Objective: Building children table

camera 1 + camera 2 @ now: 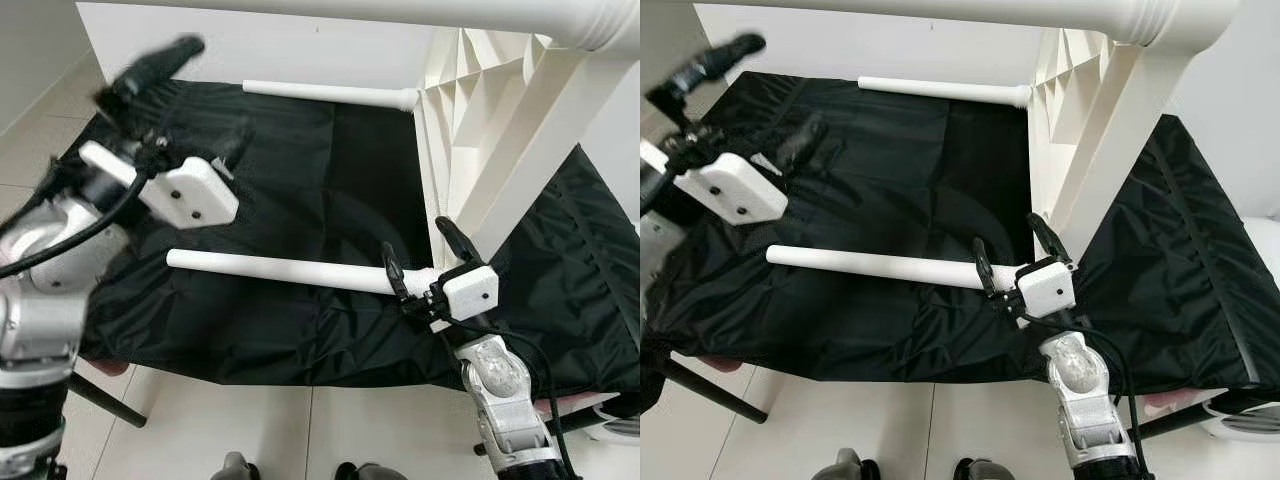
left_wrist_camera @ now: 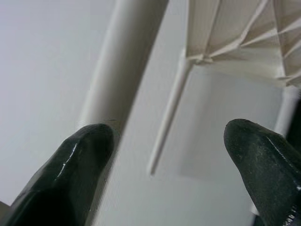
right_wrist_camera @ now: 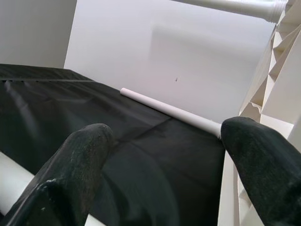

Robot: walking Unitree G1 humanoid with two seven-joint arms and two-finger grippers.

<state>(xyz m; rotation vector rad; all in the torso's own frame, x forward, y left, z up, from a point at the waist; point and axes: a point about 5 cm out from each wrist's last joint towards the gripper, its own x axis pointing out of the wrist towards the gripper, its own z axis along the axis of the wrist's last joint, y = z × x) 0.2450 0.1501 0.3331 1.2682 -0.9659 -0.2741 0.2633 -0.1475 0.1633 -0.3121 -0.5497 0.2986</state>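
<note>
The white tabletop [image 1: 470, 110] stands on its edge on a black cloth [image 1: 300, 200] spread over a low surface, its ribbed underside facing the robot's left. Several legs already stick out from it: a far leg [image 1: 330, 93] and a near leg [image 1: 290, 270] run level over the cloth, and an upper leg [image 1: 400, 12] crosses the top of the head view — its ridged end meets the table's upper corner.

Judging from this, the build is well along; at least three legs look seated, and what seems left is tightening the near leg and fitting or checking any remaining one, which the views do not settle.

The right gripper [image 1: 418, 262] sits at the root of the near leg, just where it joins the tabletop, its black fingers [image 1: 393, 270] spread to either side of the joint — not pinching it. The left gripper [image 1: 190, 95] is raised over the cloth's left part, blurred in the head view; in the left wrist view its fingers [image 2: 89, 150] are spread wide, holding nothing, with a white leg [image 2: 127, 56] just behind one tip.
</note>
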